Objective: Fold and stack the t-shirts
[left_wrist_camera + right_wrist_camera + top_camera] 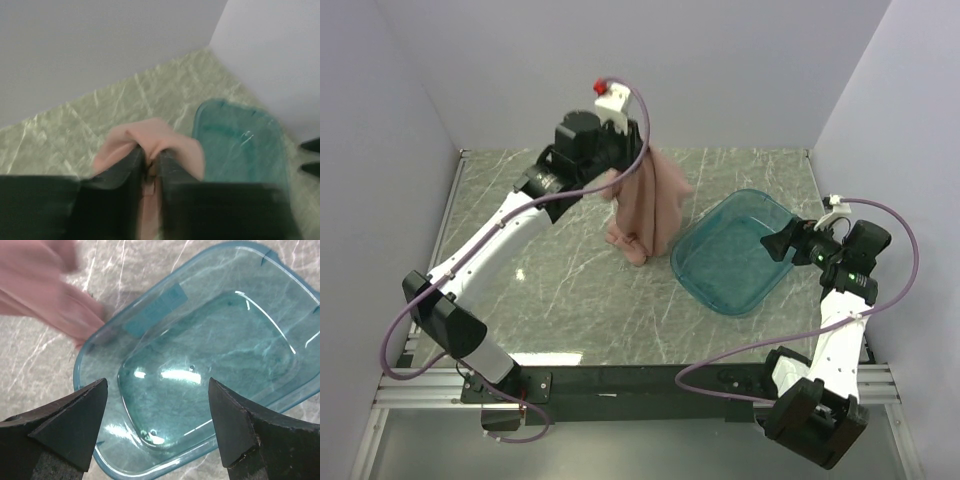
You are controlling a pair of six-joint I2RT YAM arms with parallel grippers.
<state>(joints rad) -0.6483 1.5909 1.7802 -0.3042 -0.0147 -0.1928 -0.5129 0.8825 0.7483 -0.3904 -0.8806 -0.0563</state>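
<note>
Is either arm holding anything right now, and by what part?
Left gripper pinches a bunched fold atop the hanging pink t-shirt; right gripper holds nothing.

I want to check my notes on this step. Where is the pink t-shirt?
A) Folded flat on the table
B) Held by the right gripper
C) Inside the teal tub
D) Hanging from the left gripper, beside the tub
D: the t-shirt hangs from the left gripper beside the empty tub, while the right gripper is open and holds nothing.
</note>
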